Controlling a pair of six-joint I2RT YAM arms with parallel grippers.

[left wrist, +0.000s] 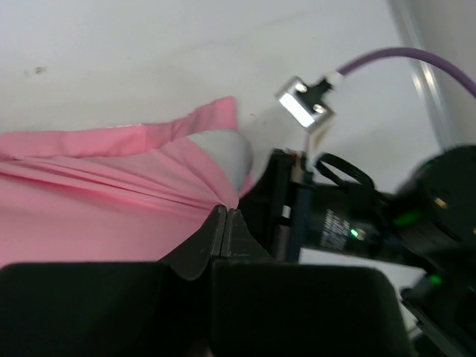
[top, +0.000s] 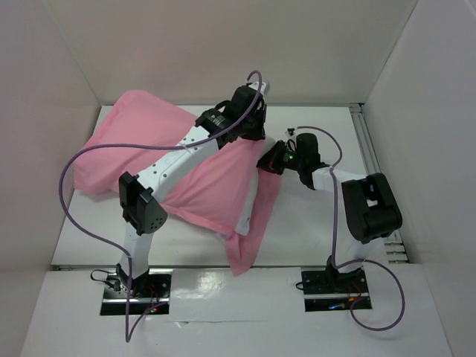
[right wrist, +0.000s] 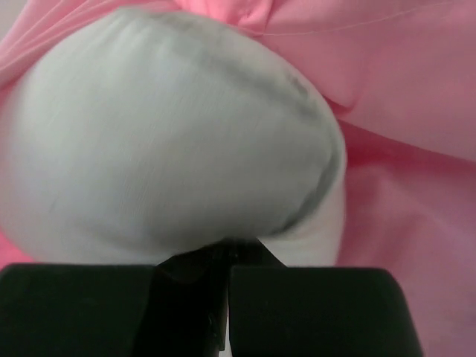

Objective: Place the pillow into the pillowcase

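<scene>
1. The pillowcase [top: 141,141] lies slantwise across the white worktop [top: 312,223], plump with the pillow [right wrist: 163,141] inside it.
2. One white end of the pillow bulges out of the open mouth, which faces the right arm.
3. The left hand [left wrist: 225,219] is closed, fingertips together on a fold of pink cloth by that mouth; creases run into the pinch.
4. The right hand [right wrist: 227,260] is closed too, its tips pushed against the bare pillow end. I can't tell whether it has any fabric.

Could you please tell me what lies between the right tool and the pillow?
Nothing: the right wrist view shows the right tool against the pillow, its white end bare, pillowcase around it.
</scene>
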